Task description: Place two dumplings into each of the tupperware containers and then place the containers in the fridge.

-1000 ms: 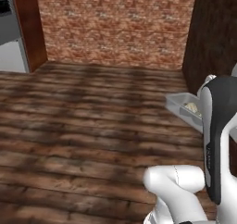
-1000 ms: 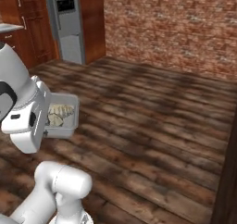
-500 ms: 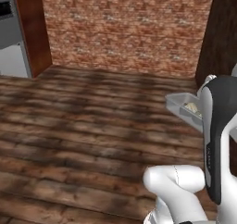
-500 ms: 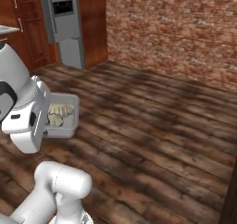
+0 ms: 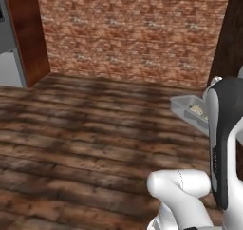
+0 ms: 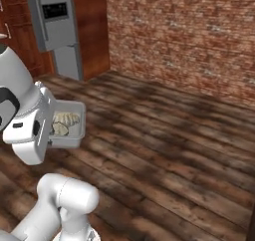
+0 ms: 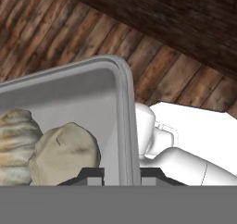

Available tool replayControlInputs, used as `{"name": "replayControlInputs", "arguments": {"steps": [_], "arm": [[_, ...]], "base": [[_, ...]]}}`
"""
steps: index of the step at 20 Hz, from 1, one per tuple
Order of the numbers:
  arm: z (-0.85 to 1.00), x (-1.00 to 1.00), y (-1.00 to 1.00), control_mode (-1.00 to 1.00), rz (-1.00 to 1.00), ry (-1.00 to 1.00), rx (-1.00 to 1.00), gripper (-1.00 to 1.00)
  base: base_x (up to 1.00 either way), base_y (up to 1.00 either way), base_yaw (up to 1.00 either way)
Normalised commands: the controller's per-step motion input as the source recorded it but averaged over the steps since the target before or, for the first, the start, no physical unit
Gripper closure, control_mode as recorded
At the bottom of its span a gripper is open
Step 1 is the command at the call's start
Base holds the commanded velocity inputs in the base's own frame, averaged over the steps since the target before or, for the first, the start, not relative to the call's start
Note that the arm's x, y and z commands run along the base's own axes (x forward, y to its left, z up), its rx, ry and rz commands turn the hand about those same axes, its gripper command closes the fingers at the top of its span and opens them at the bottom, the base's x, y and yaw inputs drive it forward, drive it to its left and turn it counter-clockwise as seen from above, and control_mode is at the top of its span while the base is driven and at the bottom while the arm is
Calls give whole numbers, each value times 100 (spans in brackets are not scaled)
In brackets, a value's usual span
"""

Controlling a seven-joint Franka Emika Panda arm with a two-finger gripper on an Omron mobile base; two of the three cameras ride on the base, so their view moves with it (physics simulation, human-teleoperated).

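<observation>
Clamped on the side rim of one tupperware container (image 7: 124, 121), jaws nearly together with the wall pinched between them. Held aloft over the wooden floor (image 6: 164, 150), well apart from the fridge (image 6: 59, 33). Two dumplings (image 7: 65, 153) lying inside, just beside the gripped wall. Fridge door open, ahead and off to the left of the container; probably a drive toward it next. No readable writing or brand anywhere; a dark panel on the fridge door, its marks too small to tell.
</observation>
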Motion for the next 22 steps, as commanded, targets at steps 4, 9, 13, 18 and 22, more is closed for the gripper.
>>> {"name": "replayControlInputs", "arguments": {"steps": [4, 9, 13, 18, 22], "arm": [[0, 0, 0, 100, 0, 0, 0, 100], [0, 0, 0, 100, 0, 0, 0, 100], [0, 0, 0, 100, 0, 0, 0, 100], [0, 0, 0, 100, 0, 0, 0, 100], [0, 0, 0, 100, 0, 0, 0, 100]], "base": [[99, 19, -1], [79, 51, -7], [53, 84, -5], [50, 79, -6], [65, 59, -6]]}}
